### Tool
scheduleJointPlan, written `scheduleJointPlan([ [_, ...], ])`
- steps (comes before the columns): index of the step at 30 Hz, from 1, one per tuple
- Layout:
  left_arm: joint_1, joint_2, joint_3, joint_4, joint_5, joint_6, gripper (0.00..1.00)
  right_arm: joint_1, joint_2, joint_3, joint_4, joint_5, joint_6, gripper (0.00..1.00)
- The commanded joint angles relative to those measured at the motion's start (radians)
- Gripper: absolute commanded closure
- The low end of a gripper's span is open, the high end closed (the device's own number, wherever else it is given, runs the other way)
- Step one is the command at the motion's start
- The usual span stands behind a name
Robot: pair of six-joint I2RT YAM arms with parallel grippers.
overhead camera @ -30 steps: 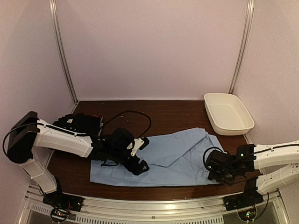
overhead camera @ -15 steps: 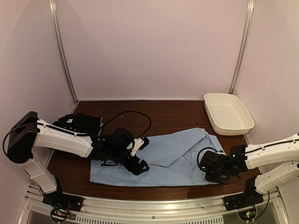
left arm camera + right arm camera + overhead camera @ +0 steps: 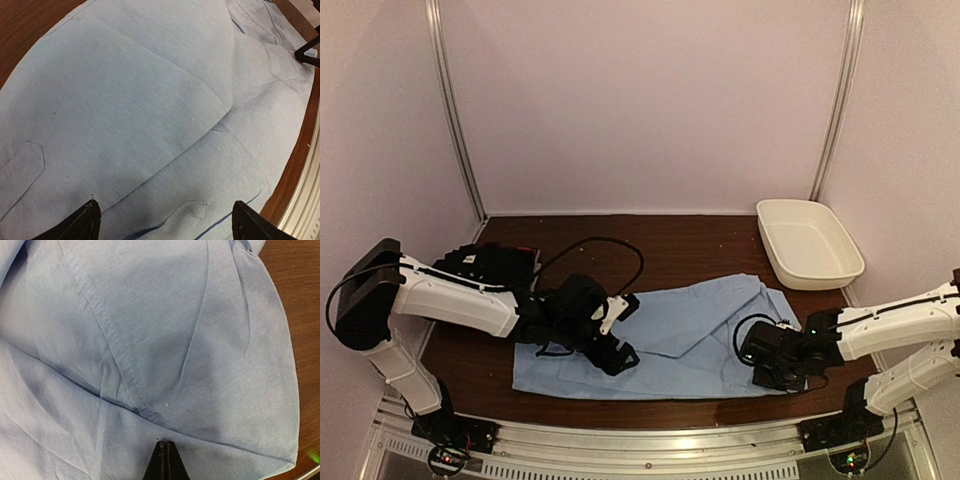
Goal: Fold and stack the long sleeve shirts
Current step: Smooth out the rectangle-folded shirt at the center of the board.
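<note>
A light blue shirt (image 3: 690, 335) lies spread across the front of the brown table (image 3: 700, 250), partly folded, with a sleeve laid over its body. My left gripper (image 3: 628, 328) hovers over its left part, open wide; both fingertips (image 3: 85, 222) frame bare cloth (image 3: 150, 100) and a pocket flap. My right gripper (image 3: 752, 350) sits low on the shirt's right end. Its jaws are shut, pinching blue cloth (image 3: 150, 340) just below a stitched seam at the tip (image 3: 165, 445). A black shirt (image 3: 495, 262) lies at the back left, partly hidden behind my left arm.
A white oval tub (image 3: 772, 240) stands at the back right corner. A black cable (image 3: 610, 242) loops above my left wrist. Pale walls close in the table on three sides, and a metal rail (image 3: 650, 445) runs along the near edge.
My right gripper slid left onto the shirt's right end and closed its jaws there. The left arm has stayed still and open.
</note>
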Motion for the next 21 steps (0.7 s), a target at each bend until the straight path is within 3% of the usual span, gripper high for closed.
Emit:
scheduleJointPlan([
  [1,-0.002,-0.005,-0.012,0.015,-0.018,0.007,0.07,0.003,0.010,0.047,0.010,0.037,-0.043,1.00],
  [5,-0.004,-0.008,-0.018,0.015,-0.024,0.009,0.07,0.004,0.011,0.118,-0.037,0.073,-0.123,1.00],
  [7,-0.003,-0.009,-0.018,0.013,-0.030,0.010,0.07,0.002,0.014,0.134,-0.025,0.072,-0.179,0.90],
  [11,-0.003,-0.016,-0.017,0.005,-0.042,0.013,0.07,-0.006,0.039,0.149,-0.003,0.050,-0.262,0.62],
  [14,-0.003,-0.019,-0.016,0.003,-0.049,0.015,0.07,-0.018,0.062,0.149,-0.002,0.048,-0.302,0.51],
  [21,-0.004,-0.019,-0.016,-0.004,-0.055,0.017,0.07,-0.069,0.095,0.128,0.054,0.023,-0.387,0.49],
])
